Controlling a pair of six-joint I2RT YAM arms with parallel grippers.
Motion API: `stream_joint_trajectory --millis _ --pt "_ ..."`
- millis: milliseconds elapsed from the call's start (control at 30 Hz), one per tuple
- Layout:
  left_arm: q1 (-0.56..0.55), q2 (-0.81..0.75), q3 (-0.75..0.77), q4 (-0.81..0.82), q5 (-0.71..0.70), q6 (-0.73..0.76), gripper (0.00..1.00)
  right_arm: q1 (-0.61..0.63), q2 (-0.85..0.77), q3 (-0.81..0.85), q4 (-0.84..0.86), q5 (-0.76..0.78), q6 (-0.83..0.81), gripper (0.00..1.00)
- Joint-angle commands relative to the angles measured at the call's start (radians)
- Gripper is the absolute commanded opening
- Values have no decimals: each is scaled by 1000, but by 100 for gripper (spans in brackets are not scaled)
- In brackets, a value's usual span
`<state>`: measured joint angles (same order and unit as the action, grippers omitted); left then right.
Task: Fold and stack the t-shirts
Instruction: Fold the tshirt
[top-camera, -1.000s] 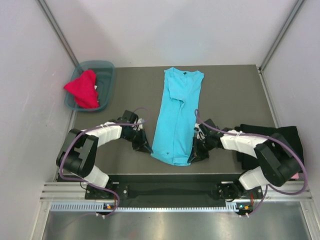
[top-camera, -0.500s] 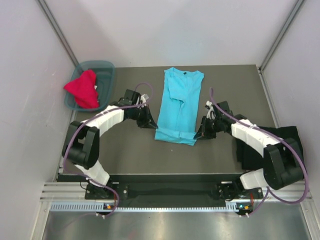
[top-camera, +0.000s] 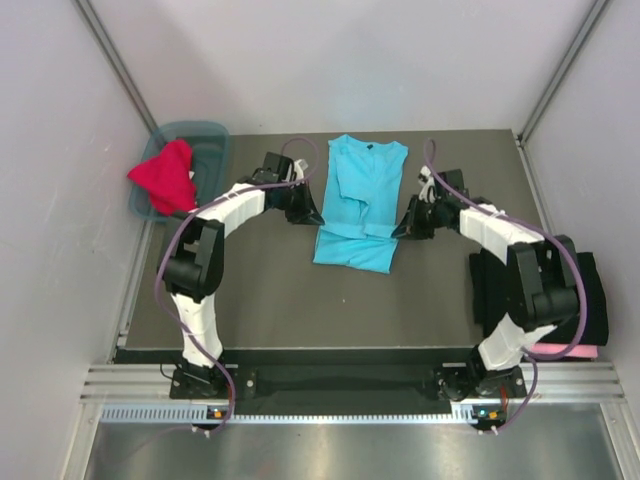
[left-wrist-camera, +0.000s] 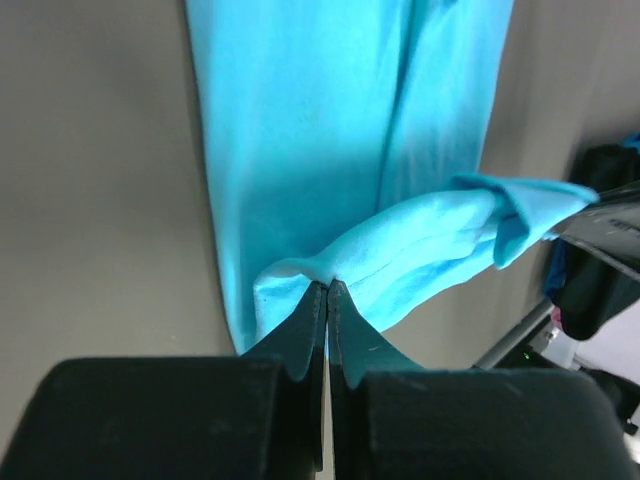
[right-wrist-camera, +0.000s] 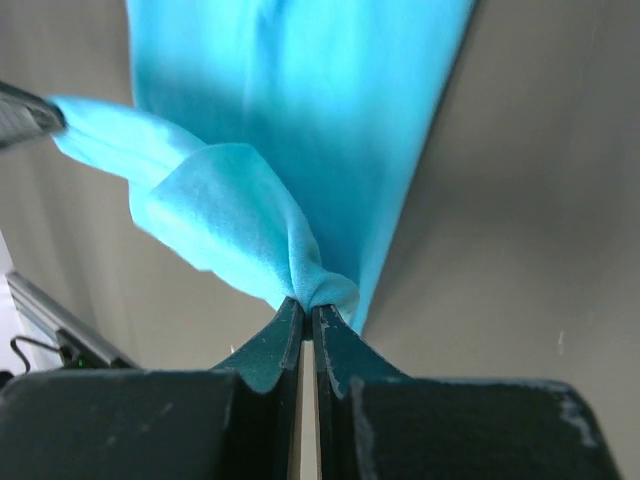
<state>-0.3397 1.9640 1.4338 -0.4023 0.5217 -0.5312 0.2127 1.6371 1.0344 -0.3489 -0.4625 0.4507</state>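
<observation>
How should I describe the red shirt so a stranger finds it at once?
Look at the far left corner of the dark table, where a teal tub stands. The red t-shirt lies crumpled over its left rim. Nothing else is red.

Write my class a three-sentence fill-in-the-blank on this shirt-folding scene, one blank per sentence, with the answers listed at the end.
1. The left gripper and the right gripper are each pinched shut on the hem of the held t-shirt, whose colour is ____.
2. The red t-shirt lies partly in the teal plastic ____.
3. The black t-shirt lies at the table edge on the robot's ____ side.

Missing words: turquoise; tub; right.
</observation>
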Motion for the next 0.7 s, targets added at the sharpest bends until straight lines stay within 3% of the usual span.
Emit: stream_joint_trajectory --millis 0,367,667 --pt "13 16 68 49 -37 19 0 -22 64 125 57 -10 -44 0" --pt "27 141 246 66 -68 60 0 -35 230 289 34 -8 -72 0" --pt "28 197 292 74 -63 65 0 -47 285 331 37 2 -89 0"
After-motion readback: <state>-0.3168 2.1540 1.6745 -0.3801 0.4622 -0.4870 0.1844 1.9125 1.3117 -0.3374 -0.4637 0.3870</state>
